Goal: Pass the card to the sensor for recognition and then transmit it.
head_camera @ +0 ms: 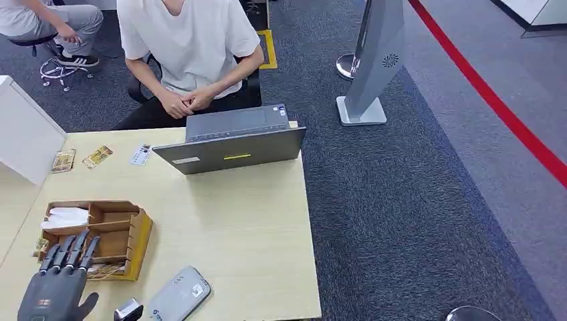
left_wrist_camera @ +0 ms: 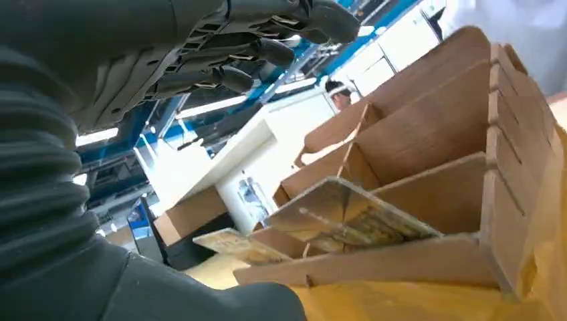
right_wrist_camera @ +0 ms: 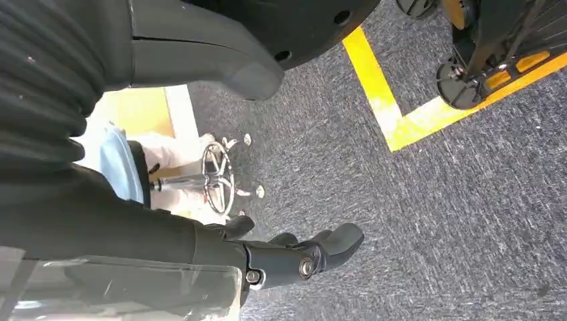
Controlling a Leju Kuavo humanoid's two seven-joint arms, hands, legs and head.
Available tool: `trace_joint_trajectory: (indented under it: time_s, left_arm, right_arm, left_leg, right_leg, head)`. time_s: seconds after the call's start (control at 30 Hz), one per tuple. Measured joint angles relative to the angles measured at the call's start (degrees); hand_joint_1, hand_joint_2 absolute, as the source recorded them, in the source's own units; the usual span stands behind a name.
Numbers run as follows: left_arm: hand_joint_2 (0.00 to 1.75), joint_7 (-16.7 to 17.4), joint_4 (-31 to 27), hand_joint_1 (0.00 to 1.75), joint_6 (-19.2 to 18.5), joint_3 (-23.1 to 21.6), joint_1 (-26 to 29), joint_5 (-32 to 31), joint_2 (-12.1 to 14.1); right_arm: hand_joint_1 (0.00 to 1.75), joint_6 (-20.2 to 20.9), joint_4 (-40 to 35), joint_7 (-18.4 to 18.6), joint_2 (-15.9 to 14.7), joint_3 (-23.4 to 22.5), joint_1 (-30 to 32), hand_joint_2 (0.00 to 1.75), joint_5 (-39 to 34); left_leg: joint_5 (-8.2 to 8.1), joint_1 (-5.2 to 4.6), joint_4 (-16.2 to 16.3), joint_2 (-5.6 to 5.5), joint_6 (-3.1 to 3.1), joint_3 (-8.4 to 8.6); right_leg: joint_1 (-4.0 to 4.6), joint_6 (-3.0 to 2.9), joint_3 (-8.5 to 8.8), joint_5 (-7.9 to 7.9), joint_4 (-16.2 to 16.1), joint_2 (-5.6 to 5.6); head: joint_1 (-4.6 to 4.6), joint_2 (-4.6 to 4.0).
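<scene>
Far left of the bench [head_camera: 234, 221]: a white box [head_camera: 23, 137], edge on. Just beside it, toward the far edge, three small cards in a row: a brownish one [head_camera: 63, 160], a yellow one [head_camera: 97, 156], a white one [head_camera: 140, 154], all flat and apart from each other.

Nearer, on the left side: a cardboard organizer [head_camera: 137, 234] with several compartments. In its far-left compartment, a folded white sheet [head_camera: 65, 217]. In its nearest compartment, the card stack [head_camera: 107, 271], seen from the left wrist as patterned cards [left_wrist_camera: 348, 214] leaning tilted against a divider.

Left hand [head_camera: 57, 284]: hovers at the organizer's near left corner, palm down, fingers [head_camera: 73, 247] straight and spread over the cardboard, holding nothing. Seen from the left wrist, fingers [left_wrist_camera: 267, 50] stretched out above the compartments, not touching the cards.

Right of the hand, at the near edge: a small dark object [head_camera: 128, 311], too cropped to identify. Just beside it, the grey sensor [head_camera: 179, 294], flat on the bench, apart from the organizer.

Centre, far edge: an open grey laptop [head_camera: 231, 144], back toward the robot. Behind it, a seated person in a white shirt [head_camera: 187, 40], hands clasped. Another seated person [head_camera: 53, 23] in the far left corner.

Further right, on the grey carpet: a slanted grey stand [head_camera: 374, 60] on a white base, then a red barrier belt [head_camera: 495, 100] running diagonally above the floor.

Right hand [right_wrist_camera: 294, 257]: hangs over the carpet, fingers loosely bent, thumb apart, nothing in its grasp. Beyond it, yellow floor tape [right_wrist_camera: 388, 114] and a chair base [right_wrist_camera: 217, 177].
</scene>
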Motion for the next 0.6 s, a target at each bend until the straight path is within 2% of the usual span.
trace_joint_trajectory:
  time_s: [0.17,0.23,0.43,0.6]
  left_arm:
    - [1.75,0.09,0.24,0.00,5.48,0.92,0.33,-2.82,-3.47]
    - [1.75,0.11,0.24,0.00,6.36,1.36,0.91,-3.15,-4.63]
    - [1.75,-0.28,1.91,0.00,4.72,2.32,1.05,-2.58,-7.74]
    - [1.75,-1.07,3.74,0.00,4.48,2.36,0.47,-2.23,-9.18]
  right_arm:
    - [0.00,0.31,0.00,0.00,0.00,0.20,0.00,1.75,1.40]
    - [0.00,0.35,0.00,0.02,0.00,0.33,0.00,1.75,1.97]
    - [0.00,1.11,0.00,0.28,-0.02,0.85,-0.01,1.75,2.27]
    - [0.00,1.05,0.00,0.50,-0.02,1.11,-0.01,1.75,2.75]
  left_leg:
    - [-0.01,-0.01,0.00,0.01,0.00,0.00]
    - [-0.03,-0.01,0.00,0.01,0.02,-0.01]
    - [-0.03,-0.01,0.00,-0.01,0.02,0.00]
    - [-0.03,-0.01,0.00,0.00,0.02,0.01]
  right_leg:
    - [-0.01,0.00,0.01,0.00,0.00,0.00]
    - [-0.01,0.00,0.01,0.00,-0.01,0.00]
    - [-0.01,0.01,0.01,-0.01,-0.02,-0.01]
    - [-0.01,0.01,0.01,-0.01,-0.02,0.00]
  head:
    - [0.00,0.00]
    - [0.00,0.00]
    - [0.02,0.00]
    - [0.00,0.00]
